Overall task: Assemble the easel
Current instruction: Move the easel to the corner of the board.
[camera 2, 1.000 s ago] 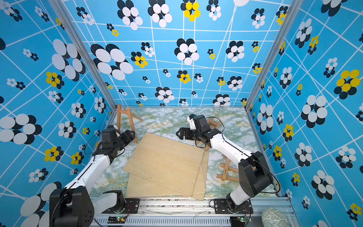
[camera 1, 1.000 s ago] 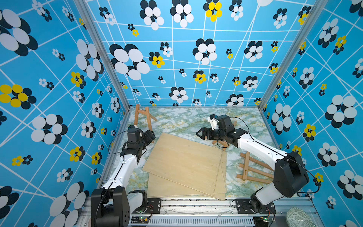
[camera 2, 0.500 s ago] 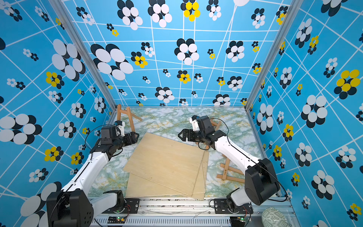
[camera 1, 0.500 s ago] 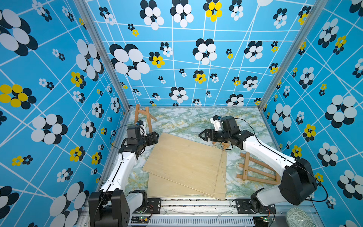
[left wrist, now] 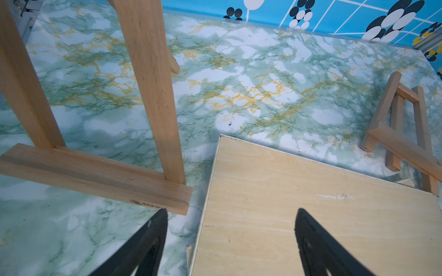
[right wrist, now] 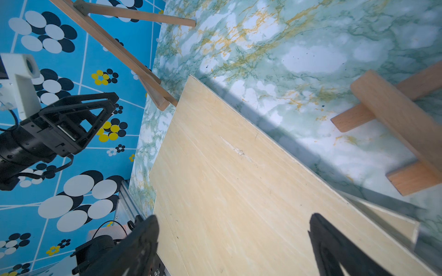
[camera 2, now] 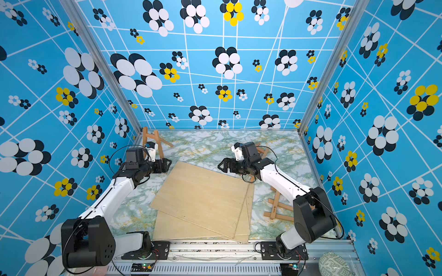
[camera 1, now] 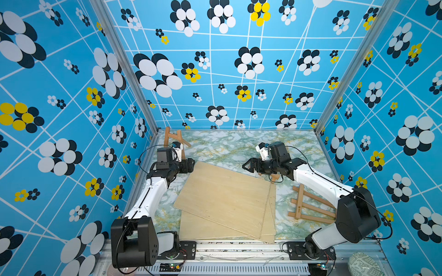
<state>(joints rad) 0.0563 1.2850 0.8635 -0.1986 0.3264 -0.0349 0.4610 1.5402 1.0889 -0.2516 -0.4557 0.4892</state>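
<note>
**Grippers.** The left gripper [camera 1: 191,165] is open and holds nothing. In the left wrist view its fingers [left wrist: 155,229] are spread over the far left corner of the boards [left wrist: 311,215]. The right gripper [camera 1: 245,166] is fully open and also empty. It hangs over the far edge of the top board, facing the left gripper.

**Easels.** There are three.
- The upright easel [camera 1: 175,138] stands in the far left corner with its rear leg splayed. Its ledge bar ends just beside the left gripper, and no contact is visible.
- The second easel [camera 2: 262,149] sits beside the right wrist, near the boards' far right corner. The arm largely hides it in both top views, so its pose cannot be determined.
- The flat easel [camera 1: 308,206] lies on the table's right side, under the right arm and well apart from both grippers.

**Surface.** The table [camera 1: 227,145] has a green and white marble pattern with yellow veins. The boards are thin plywood sheets stacked askew at its centre.

**Room.** The walls [camera 1: 215,71] are blue with white lines and black, white and yellow flowers.
</note>
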